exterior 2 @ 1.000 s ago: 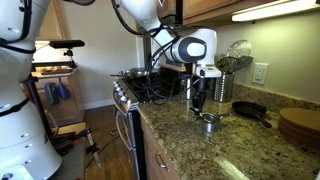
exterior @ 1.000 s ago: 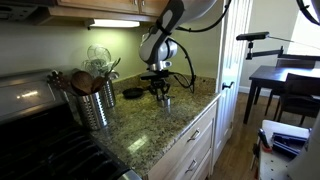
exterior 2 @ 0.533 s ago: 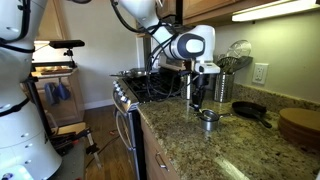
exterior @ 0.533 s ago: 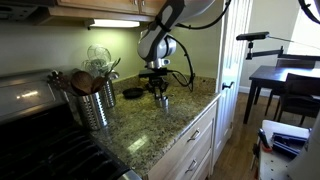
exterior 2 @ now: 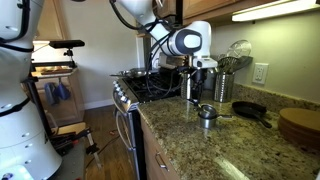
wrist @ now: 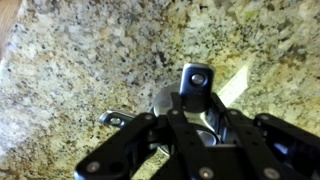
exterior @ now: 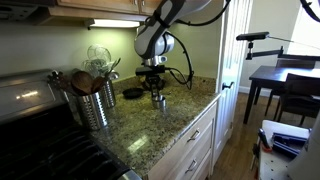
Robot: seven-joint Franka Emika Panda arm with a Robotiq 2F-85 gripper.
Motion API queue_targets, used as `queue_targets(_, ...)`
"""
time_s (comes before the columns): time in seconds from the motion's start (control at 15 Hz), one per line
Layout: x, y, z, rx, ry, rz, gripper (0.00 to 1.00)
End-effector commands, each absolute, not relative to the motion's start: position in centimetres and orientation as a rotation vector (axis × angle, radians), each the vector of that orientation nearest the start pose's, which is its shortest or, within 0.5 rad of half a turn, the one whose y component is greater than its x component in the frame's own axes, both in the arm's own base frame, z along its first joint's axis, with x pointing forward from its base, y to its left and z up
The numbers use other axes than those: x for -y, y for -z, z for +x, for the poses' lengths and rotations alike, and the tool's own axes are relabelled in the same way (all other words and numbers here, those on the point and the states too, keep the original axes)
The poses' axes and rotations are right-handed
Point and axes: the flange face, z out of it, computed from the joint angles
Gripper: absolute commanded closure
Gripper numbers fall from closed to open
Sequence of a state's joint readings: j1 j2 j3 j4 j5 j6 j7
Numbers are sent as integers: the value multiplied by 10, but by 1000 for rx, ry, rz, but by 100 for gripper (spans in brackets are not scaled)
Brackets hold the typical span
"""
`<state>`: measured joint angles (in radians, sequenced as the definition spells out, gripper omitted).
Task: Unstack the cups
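Note:
A small shiny metal cup stands on the granite counter (exterior 2: 190, 145), with another just above it; they also show in an exterior view (exterior: 160, 100). My gripper (exterior 2: 200, 100) comes down from above and is shut on the handle of the metal cup. In the wrist view the round cup (wrist: 168, 100) sits below my fingers (wrist: 195, 105), and a metal handle (wrist: 113, 119) sticks out to the left. A lower cup has stayed on the counter.
A metal utensil holder (exterior: 95, 102) with wooden spoons and a whisk stands near the stove (exterior: 30, 125). A black skillet (exterior 2: 248, 110) lies behind the cups. A round wooden board (exterior 2: 300, 125) lies farther along the counter. The counter's front edge (exterior: 190, 120) is close by.
My gripper has risen a little, and the metal cup in it has come up off the counter with it.

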<state>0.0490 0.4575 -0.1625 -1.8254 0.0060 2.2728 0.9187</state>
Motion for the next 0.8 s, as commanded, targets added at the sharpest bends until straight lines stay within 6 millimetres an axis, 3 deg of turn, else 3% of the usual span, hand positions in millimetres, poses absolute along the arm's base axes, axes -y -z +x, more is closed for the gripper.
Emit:
queue_targets(0.0, 55, -310, 634, -1537, 57, -2825, 88)
queue_targets(0.73, 8, -314, 643, -1376, 54, -2944, 88)
